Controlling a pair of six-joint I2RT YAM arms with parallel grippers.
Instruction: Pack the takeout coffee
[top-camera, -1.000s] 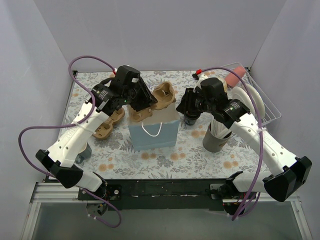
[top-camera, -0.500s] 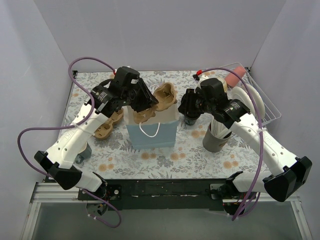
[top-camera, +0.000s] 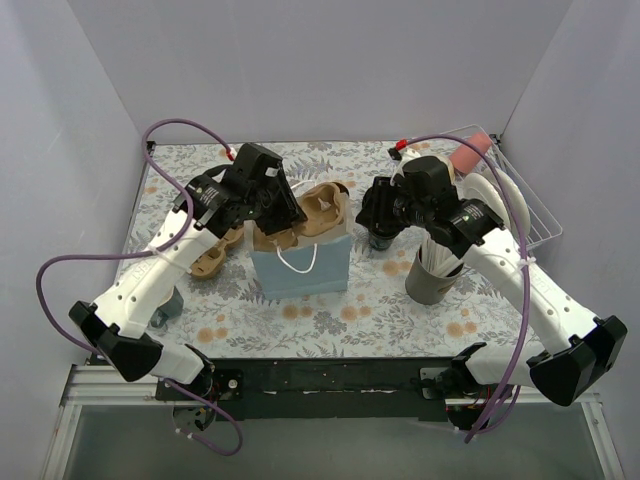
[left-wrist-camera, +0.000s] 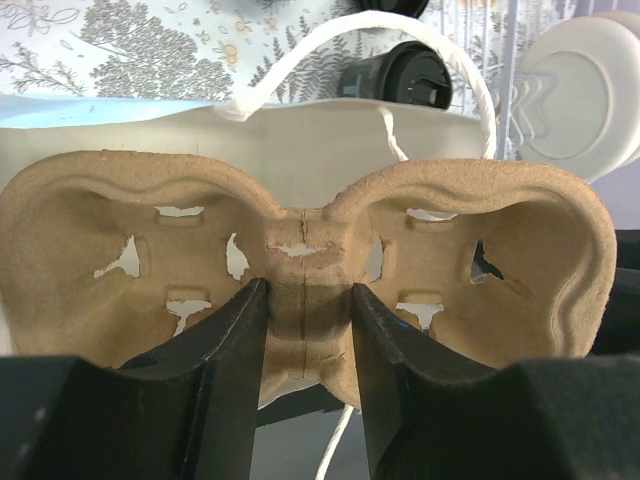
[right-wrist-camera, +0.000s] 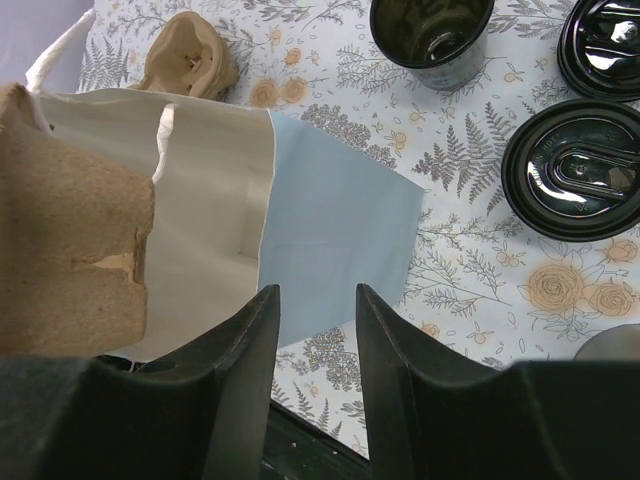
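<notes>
While the left gripper (left-wrist-camera: 307, 300) pinches the cardboard tray (left-wrist-camera: 120, 230) long-ways over the bag (top-camera: 300, 272), the coffee cups (right-wrist-camera: 575, 170) sit on the worktop (right-wrist-camera: 480, 270) just beside the spread, empty right gripper (right-wrist-camera: 316, 300).

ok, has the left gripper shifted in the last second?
Yes. In the top view the left gripper, shut on the cup carrier, has come toward the near edge, closer to the blue bag, judged against the grey holder, which stayed put.
</notes>
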